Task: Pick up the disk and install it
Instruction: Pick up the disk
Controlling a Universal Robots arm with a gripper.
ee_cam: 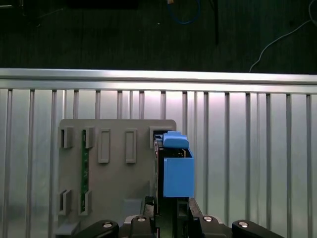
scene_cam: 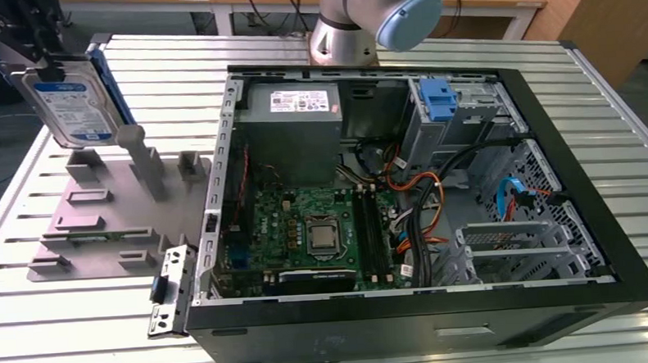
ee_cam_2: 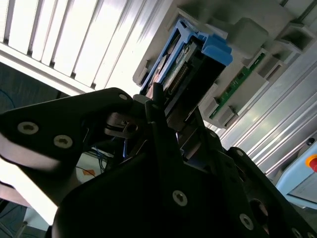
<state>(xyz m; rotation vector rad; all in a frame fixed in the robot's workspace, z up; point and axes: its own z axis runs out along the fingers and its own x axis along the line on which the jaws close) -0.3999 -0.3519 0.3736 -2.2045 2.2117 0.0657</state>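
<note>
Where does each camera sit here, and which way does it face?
Exterior view: off the arm, over the table, looking down on the open computer case and grey fixture; the arm's base and the tool gripping the disk show.
First wrist view: at the wrist, looking down past the tool onto the disk's edge and the fixture.
Second wrist view: at the wrist, looking obliquely along the tool to the disk.
Shared: both wrist views show the blue-railed disk over the fixture.

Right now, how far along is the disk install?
Pickup looks done: the gripper is clamped on the disk, holding it upright over the grey fixture. Installation is left: the disk is outside the open computer case.
</note>
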